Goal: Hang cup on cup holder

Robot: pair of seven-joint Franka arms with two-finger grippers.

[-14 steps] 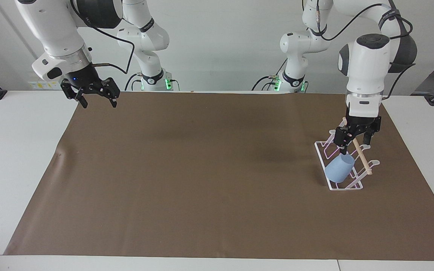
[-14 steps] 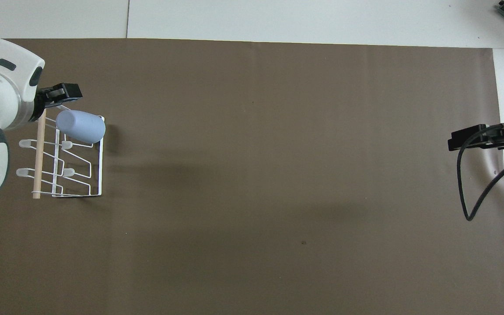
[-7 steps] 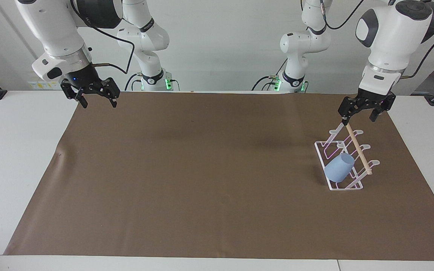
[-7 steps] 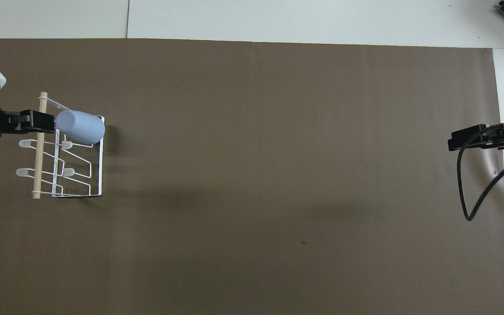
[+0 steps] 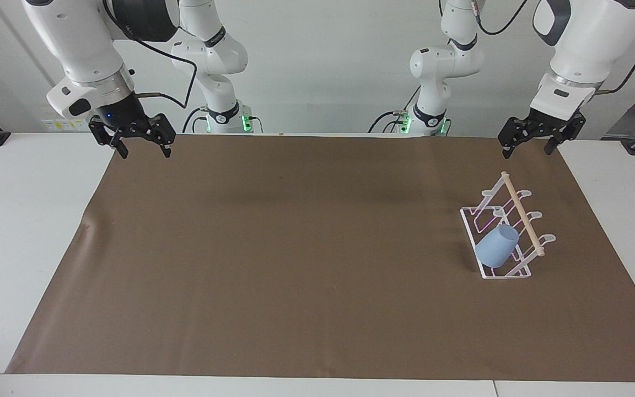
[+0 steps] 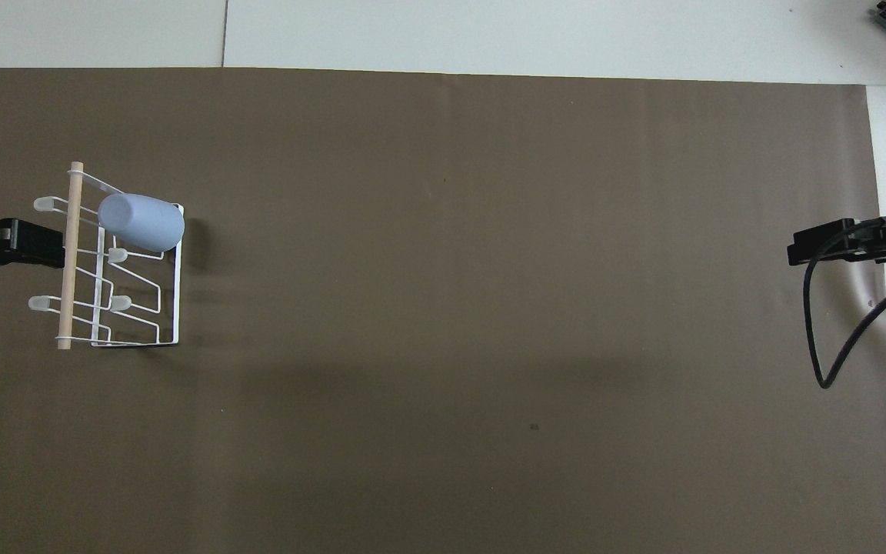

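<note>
Cup (image 5: 496, 246): light-blue tumbler, lay tilted on a prong of the cup holder, at the rack's end farther from the robots; closed bottom pointed up toward the dowel, rim down toward the base edge.
Cup holder (image 5: 517, 273): white wire rack, stood on the brown mat at the left arm's end of the table; position unchanged over the last second.
Dowel (image 5: 521, 212): light wood, ran along the top of the cup holder; uncovered now.
Change: a second earlier the left gripper was down at the cup holder, its tips right at the cup's closed bottom; it then rose and withdrew, leaving the cup where it was.
Meaning for task: cup stayed put unsupported, so the hanging was judged done; only the retreat remained.
Left gripper (image 5: 535, 143): raised well clear of the cup holder, over the mat on the dowel side of the rack; fingers spread wide, nothing between them.
Right gripper (image 5: 140, 148): well apart from the cup holder, over the mat's side at the right arm's end; fingers spread wide, empty; arm waited, unmoved.
Mat (image 5: 295, 248): brown sheet beneath the cup holder.
</note>
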